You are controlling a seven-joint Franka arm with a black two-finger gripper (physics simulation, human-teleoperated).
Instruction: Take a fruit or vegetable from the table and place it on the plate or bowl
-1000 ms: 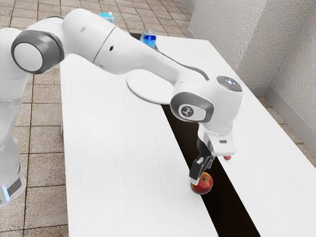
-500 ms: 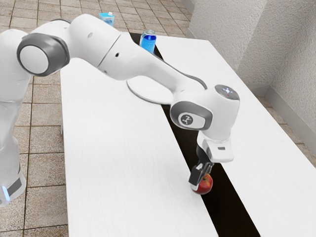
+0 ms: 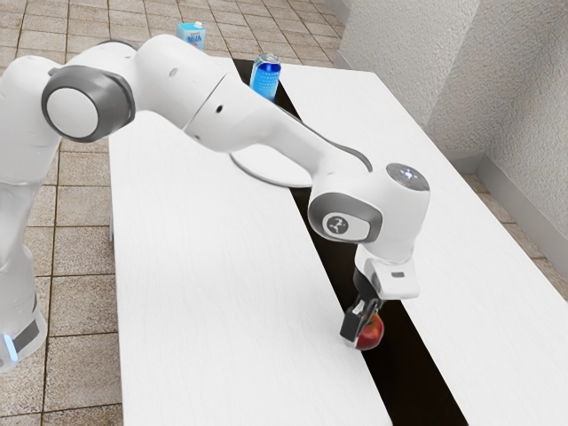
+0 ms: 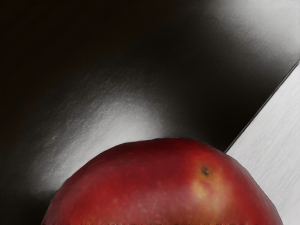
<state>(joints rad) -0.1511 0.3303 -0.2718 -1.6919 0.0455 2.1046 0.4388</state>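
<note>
Clamping the apple from two sides with the black gripper, fingers parted only by the fruit's width. Holding it at the edge of the dark strip dividing the white table, well apart from the plate. Reaching in past a blue can and a carton. Showing, at the wrist, the red apple just under the hand.

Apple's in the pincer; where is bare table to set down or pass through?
Bare: the white table between the plate and the near edge, on the exterior view's left of the dark strip, and the white stretch across the strip. Crowded: the far end, around the can and carton.
</note>
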